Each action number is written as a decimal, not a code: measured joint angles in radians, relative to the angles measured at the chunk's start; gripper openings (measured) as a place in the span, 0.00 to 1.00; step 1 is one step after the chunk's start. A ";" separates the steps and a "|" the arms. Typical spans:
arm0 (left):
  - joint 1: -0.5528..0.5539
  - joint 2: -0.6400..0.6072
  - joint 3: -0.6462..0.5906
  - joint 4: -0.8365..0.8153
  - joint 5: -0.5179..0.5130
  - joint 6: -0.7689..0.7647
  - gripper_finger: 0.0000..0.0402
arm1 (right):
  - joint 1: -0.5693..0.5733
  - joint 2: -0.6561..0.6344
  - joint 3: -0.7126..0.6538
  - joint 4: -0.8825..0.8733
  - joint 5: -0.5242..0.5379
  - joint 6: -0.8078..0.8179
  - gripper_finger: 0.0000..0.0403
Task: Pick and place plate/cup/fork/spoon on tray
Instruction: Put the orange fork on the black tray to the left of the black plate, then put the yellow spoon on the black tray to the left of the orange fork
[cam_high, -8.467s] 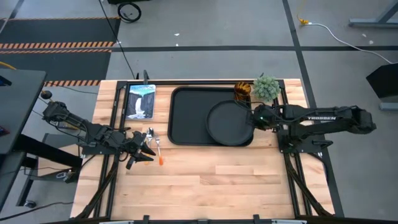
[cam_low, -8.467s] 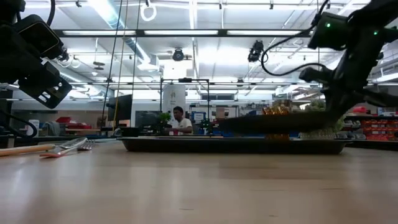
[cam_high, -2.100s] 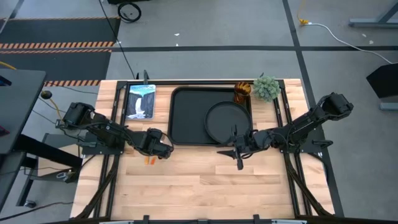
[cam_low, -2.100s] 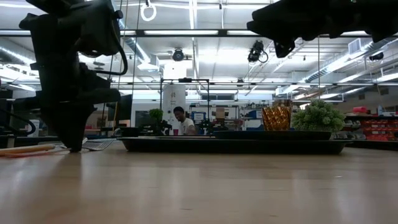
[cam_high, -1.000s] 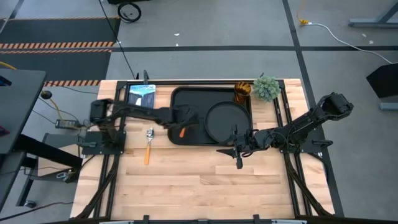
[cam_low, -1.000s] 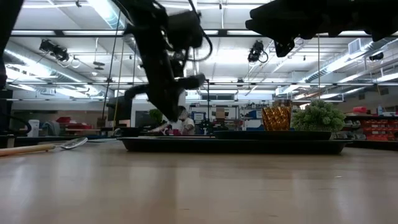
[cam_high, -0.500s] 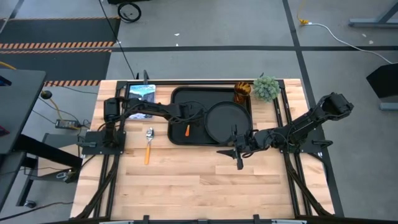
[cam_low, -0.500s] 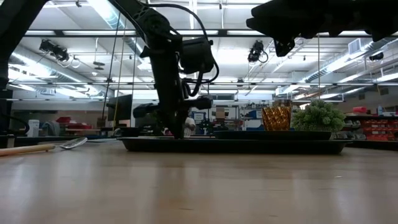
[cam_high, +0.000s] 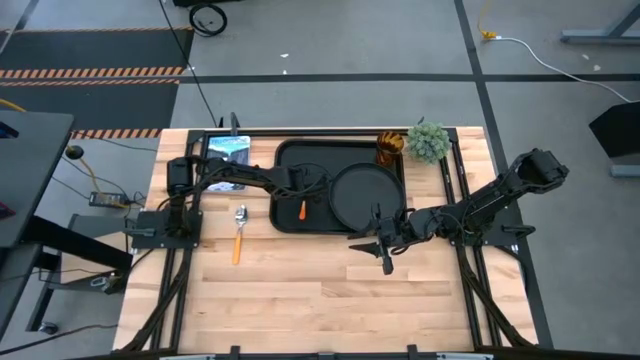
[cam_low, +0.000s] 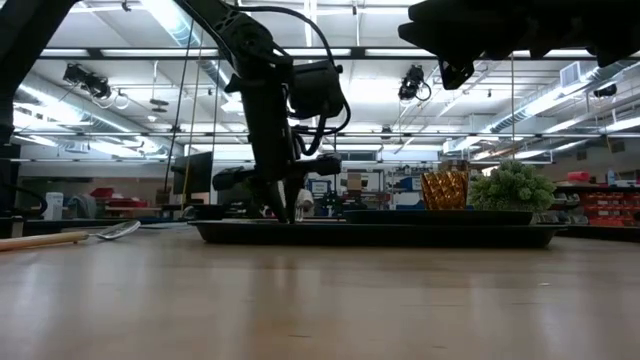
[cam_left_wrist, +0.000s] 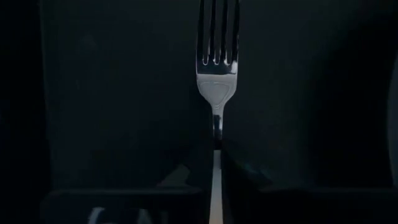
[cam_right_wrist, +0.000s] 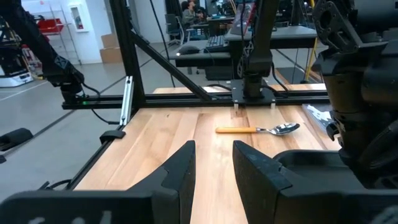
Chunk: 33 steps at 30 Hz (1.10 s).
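The black tray (cam_high: 290, 155) lies at the table's far middle, with the round black plate (cam_high: 365, 196) resting flat in its right half. The fork (cam_left_wrist: 216, 93) lies on the tray's floor left of the plate, tines toward the far edge, its orange handle (cam_high: 302, 211) showing. My left gripper (cam_left_wrist: 216, 146) stands over it, shut on it. The amber cup (cam_high: 389, 149) stands at the tray's far right corner. The spoon (cam_high: 239, 231) lies flat on the table left of the tray. My right gripper (cam_high: 384, 262) hovers open by the tray's near edge. My left gripper pinches the fork's narrow neck (cam_left_wrist: 216, 127), just behind the tines, between its two fingers. The fingers come from above, pointing down, one on each side of the fork. The fork lies flat on the tray's floor, with its handle running back under the gripper.
A green bushy plant (cam_high: 428, 141) stands at the far right, next to the cup. A picture card (cam_high: 226, 162) lies left of the tray's far end. Bare wood fills the table's near half (cam_high: 320, 300).
My left gripper has carried the fork toward the table's right and far edges, from the table left of the tray to the tray's floor, coming more upright. The fork now lies flat in the tray. In the last half second it has kept still.
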<state>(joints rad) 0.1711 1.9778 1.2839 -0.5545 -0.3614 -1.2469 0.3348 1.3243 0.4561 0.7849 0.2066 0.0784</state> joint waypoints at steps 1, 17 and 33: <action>0.000 0.000 0.000 0.000 0.000 0.000 0.12 | 0.000 0.000 0.000 0.000 0.000 0.000 0.28; -0.048 -0.090 -0.001 -0.189 0.130 0.109 0.23 | 0.000 0.000 0.000 -0.010 0.000 -0.010 0.28; -0.383 -0.270 -0.035 -0.715 0.121 -0.057 0.12 | 0.016 0.000 0.000 -0.022 0.008 0.008 0.28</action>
<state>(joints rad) -0.2115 1.7081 1.2486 -1.2699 -0.2403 -1.3042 0.3512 1.3243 0.4561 0.7632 0.2150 0.0864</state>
